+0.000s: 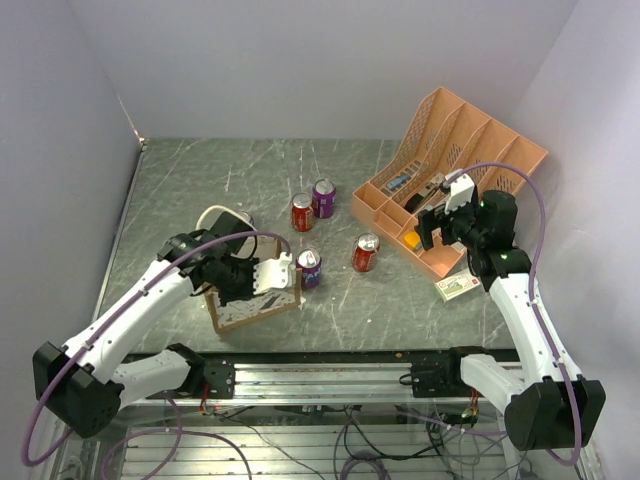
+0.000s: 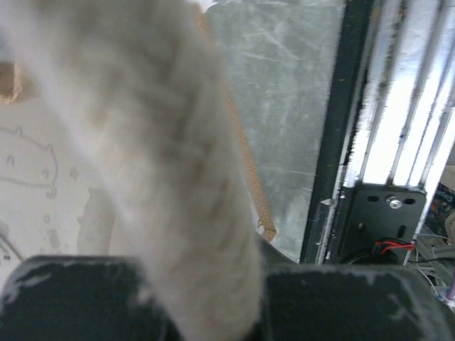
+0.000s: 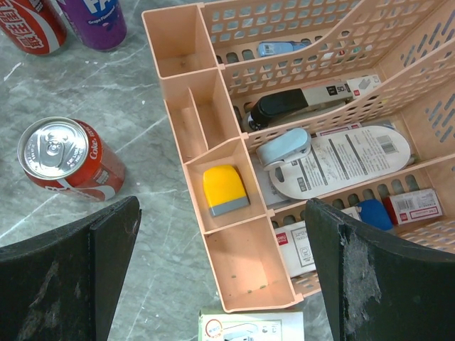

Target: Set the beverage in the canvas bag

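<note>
— Over the orange organizer (image 1: 450, 130), your right gripper (image 1: 430, 230) hangs wide open; its wrist view catches a red can (image 3: 67, 160) upright beside it.
— Front-left sits your canvas bag (image 1: 250, 312). The left wrist view shows the left gripper (image 1: 272, 277) clamped on its rope handle (image 2: 178, 177).

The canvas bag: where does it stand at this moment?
In the top view the canvas bag stands at the near left of the table, close to the front edge, with a purple can just beside its far right corner.
</note>
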`<state>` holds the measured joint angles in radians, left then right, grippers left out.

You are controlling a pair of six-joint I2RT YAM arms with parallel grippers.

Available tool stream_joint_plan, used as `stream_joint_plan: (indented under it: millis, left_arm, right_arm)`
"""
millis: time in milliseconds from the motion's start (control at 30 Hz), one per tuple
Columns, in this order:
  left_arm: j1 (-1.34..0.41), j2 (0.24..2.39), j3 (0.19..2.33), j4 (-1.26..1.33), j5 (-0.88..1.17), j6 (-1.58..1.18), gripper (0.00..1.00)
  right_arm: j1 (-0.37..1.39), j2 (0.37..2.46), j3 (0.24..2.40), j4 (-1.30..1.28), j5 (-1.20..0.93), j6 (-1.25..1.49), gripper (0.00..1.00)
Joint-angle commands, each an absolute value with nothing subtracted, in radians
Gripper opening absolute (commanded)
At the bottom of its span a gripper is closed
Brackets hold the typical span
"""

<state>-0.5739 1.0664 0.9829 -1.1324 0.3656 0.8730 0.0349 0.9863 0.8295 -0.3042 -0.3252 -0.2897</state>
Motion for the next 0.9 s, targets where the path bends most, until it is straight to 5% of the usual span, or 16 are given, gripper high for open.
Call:
stream_joint_plan:
  millis: [0,133,467,567,867]
  left_arm:
    - [-0.581,1.084,0.975,-1.034,0.248,0.839,0.1]
    - [-0.581,1.096,0.986,-1.044,0.194,0.84,0.31]
    - [-0.581,1.047,1.027,-1.132,0.075,0.784,0.65]
    - [-0.581,1.004,1.106,-1.13,0.109,0.704,0.99]
    - [-0.571,0.983,1.309,-0.956,0.026,0.384,1.0]
  right_arm:
    - [0.038,0.982,0.819,-0.29,-0.318,-0.299,1.0]
    - [0.039,0.987,0.821,-0.293,-0.317,-0.302,1.0]
    - [0.04,0.987,0.821,-0.293,-0.313,-0.306,1.0]
    - [0.039,0.995,0.823,-0.294,-0.312,-0.308,1.0]
    - [0.04,1.0,0.825,-0.299,-0.31,-0.305,1.0]
